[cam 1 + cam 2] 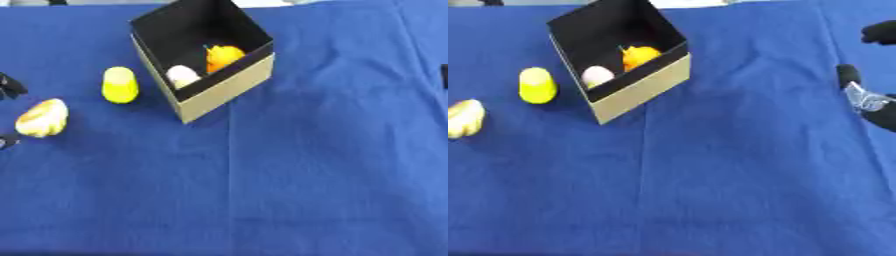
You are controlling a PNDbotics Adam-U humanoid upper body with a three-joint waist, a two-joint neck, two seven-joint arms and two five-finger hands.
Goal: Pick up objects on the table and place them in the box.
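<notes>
Left eye view: the box [229, 90] already holds a white and an orange object, while a yellow cylinder [120, 85] stands just left of it and a yellow-white object [42, 118] lies farther left, beside the left hand [10, 86], whose finger posture cannot be told. Right eye view: the right hand [870, 100] hangs well right of the box, its grasp state unreadable, so the left hand is judged nearer both remaining objects.

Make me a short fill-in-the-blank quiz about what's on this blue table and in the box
1. The box already holds a white object and an ____ one.
2. The tablecloth is ____.
3. The yellow object stands to the box's ____.
4. ____ objects remain outside the box, counting the yellow-and-white one.

Answers: orange; blue; left; two
</notes>
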